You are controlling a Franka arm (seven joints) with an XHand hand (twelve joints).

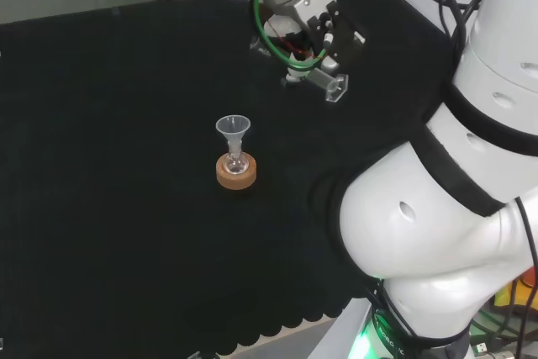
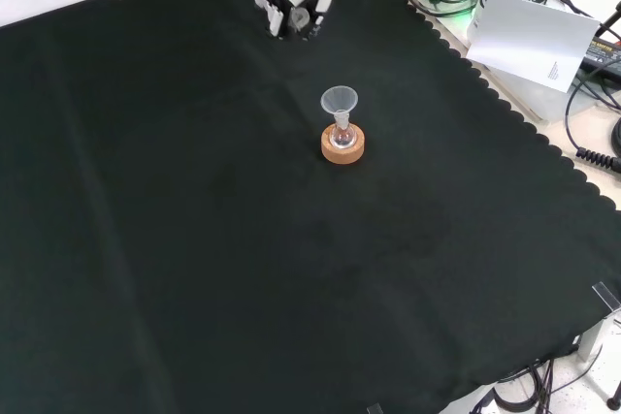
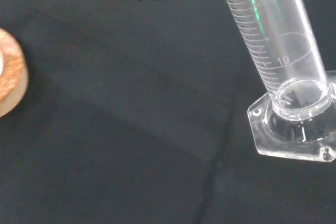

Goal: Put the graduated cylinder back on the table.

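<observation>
Your graduated cylinder (image 1: 334,87) sits tilted at upper centre of the head view, clasped in the robot hand (image 1: 304,16), whose fingers curl around its tube. Lower left of it, a small flask with a funnel (image 1: 233,128) stands on a cork ring (image 1: 236,171) on the table (image 1: 101,208).

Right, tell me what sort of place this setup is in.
Most likely a robotics lab staged as a chemistry bench: a clear graduated cylinder at the hand, a funnel in a small flask on a cork ring, and black cloth over the bench.
</observation>
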